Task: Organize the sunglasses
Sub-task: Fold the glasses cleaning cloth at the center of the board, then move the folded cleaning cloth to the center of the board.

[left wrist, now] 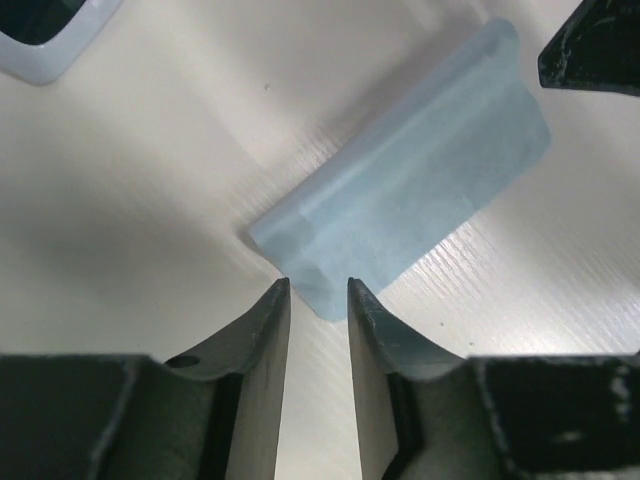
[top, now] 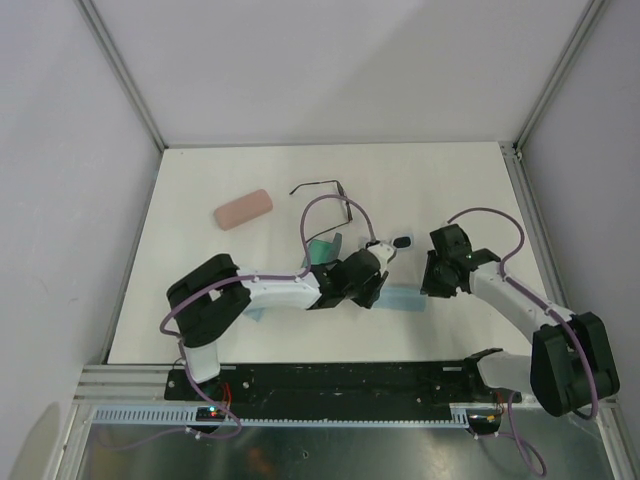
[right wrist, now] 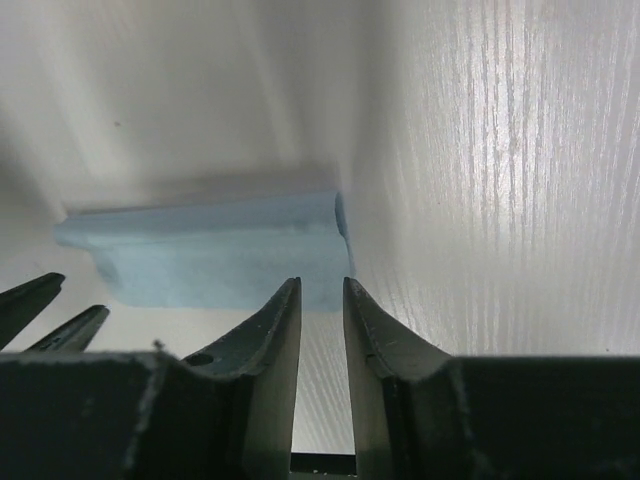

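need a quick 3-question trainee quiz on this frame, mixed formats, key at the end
1. True or false: the folded light-blue cloth lies on the table between the left gripper and the right gripper.
2. Which lies nearest the table's far edge? A) white sunglasses B) black wire-framed sunglasses C) the cloth
3. What is the left gripper holding?
Key: 1 true; 2 B; 3 nothing, its jaws stand slightly apart and empty.
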Controlling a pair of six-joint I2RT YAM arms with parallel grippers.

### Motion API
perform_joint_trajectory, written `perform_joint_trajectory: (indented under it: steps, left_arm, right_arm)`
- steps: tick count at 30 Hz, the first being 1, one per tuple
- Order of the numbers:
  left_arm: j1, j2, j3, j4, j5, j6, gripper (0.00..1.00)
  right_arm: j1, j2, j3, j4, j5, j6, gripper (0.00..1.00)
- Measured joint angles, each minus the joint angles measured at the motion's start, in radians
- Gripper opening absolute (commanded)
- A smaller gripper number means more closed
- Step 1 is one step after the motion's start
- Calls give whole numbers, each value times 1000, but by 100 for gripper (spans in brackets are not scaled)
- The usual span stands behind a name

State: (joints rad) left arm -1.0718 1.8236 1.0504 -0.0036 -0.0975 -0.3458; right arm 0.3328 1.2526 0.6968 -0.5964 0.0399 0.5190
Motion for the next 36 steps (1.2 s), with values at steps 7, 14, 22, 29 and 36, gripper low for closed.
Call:
perform_joint_trajectory:
  steps: [7,14,22,29,36]
  left_arm:
    - [-4,-70,-75,51,34,-30,38]
    - [17,-81,-80,85,57,-65,32]
    - [113,-69,-61,92,122,-106,35]
    - [116,-20,-36,90,166,-109,32]
    - [119,14,-22,85,190,-109,33]
  right_arm:
    - [2,-90,-1,0,-15,5,33]
    - [-3,-58,-1,23,-23,5,33]
    - [-36,25,-2,59,-27,5,36]
    - [-66,58,-2,93,-61,4,33]
    - [-76,98,-2,120,-92,4,26]
